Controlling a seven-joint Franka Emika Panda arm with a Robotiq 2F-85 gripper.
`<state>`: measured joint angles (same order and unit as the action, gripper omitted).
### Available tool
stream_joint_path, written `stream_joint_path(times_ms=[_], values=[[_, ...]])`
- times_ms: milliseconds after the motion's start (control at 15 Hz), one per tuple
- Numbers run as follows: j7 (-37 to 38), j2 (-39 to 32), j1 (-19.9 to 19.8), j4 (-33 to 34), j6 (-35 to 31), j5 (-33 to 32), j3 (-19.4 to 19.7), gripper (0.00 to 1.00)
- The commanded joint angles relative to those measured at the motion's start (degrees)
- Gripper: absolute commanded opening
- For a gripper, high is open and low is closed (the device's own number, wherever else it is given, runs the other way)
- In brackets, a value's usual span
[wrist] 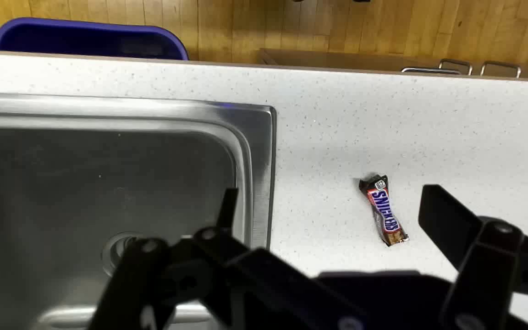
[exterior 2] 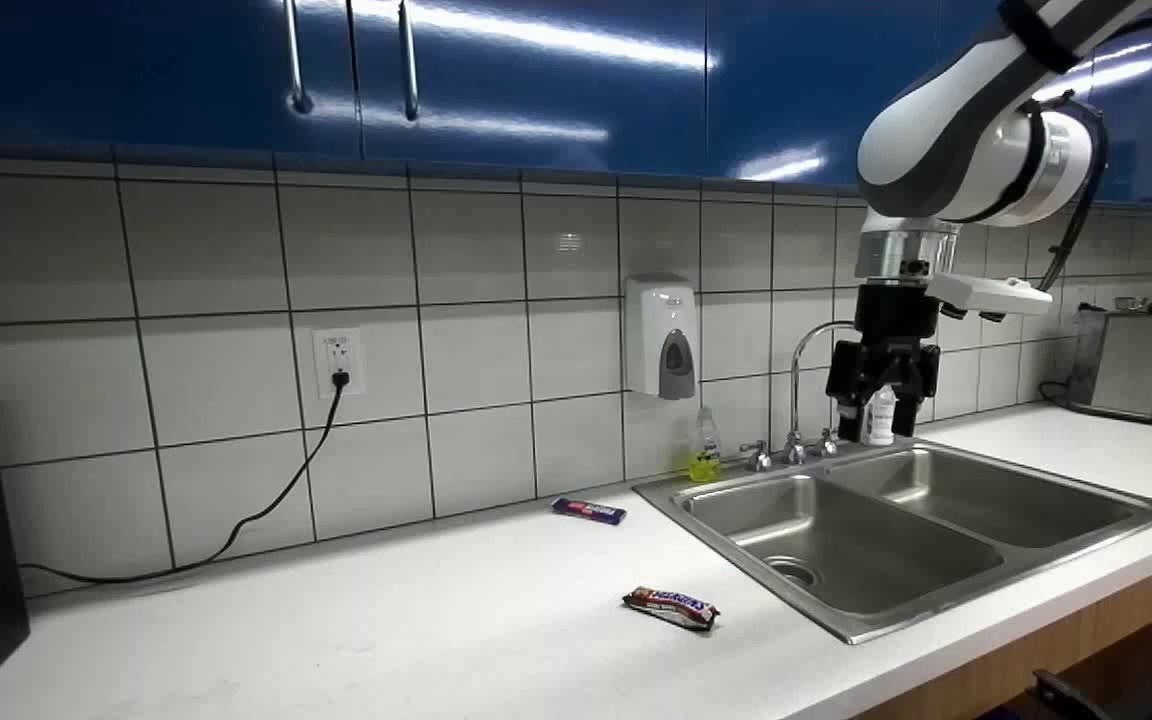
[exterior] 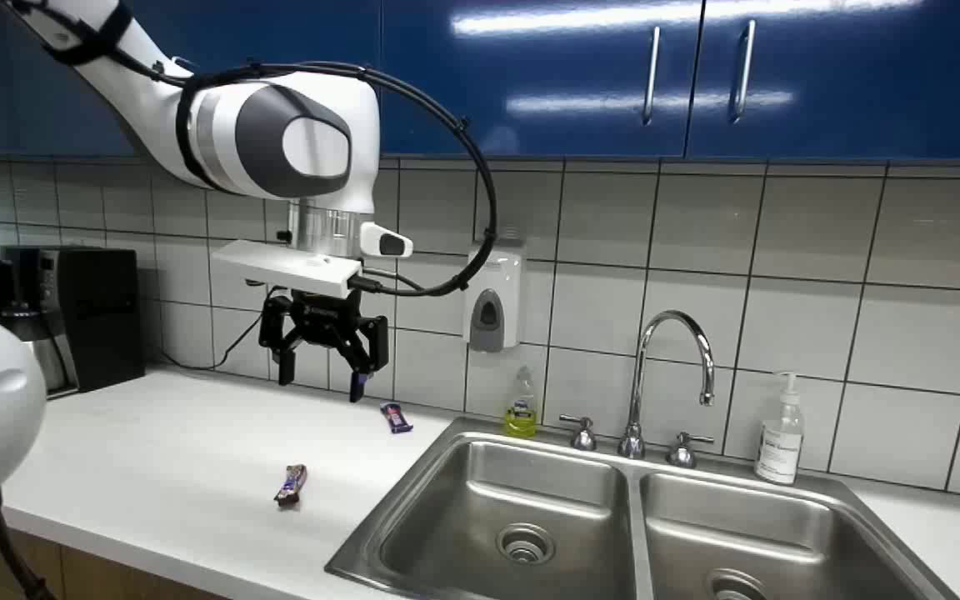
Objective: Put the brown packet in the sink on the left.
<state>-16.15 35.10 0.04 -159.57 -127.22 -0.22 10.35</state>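
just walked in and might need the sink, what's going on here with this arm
The arm is meant to put the brown packet in the left sink, but it isn't handling anything yet. Its gripper hangs open and empty, touching neither packet. The brown packet lies on the counter beside the sink, as does a purple packet.

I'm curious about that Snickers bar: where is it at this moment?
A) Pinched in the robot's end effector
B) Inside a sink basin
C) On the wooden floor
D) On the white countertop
D: the wrist view shows the Snickers bar lying on the white countertop beside the stainless-steel sink, and both exterior views show it there too, apart from the open end effector.
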Motion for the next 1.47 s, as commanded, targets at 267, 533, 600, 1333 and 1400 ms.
stream_joint_path(times_ms=[267,533,600,1333,1400], values=[[-0.28,-0.06,-0.54,0.1,0.11,0.41,-0.58,1.0],[0.0,-1.93,0.33,0.46,-0.58,0.0,-1.89,1.0],[0.14,-2.56,0.72,0.49,-0.8,-0.03,-2.51,1.0],[0.41,-17.35,9.46,2.69,-8.97,3.26,-9.38,1.0],[0.55,-19.81,9.85,3.57,-10.74,3.6,-9.88,1.0]])
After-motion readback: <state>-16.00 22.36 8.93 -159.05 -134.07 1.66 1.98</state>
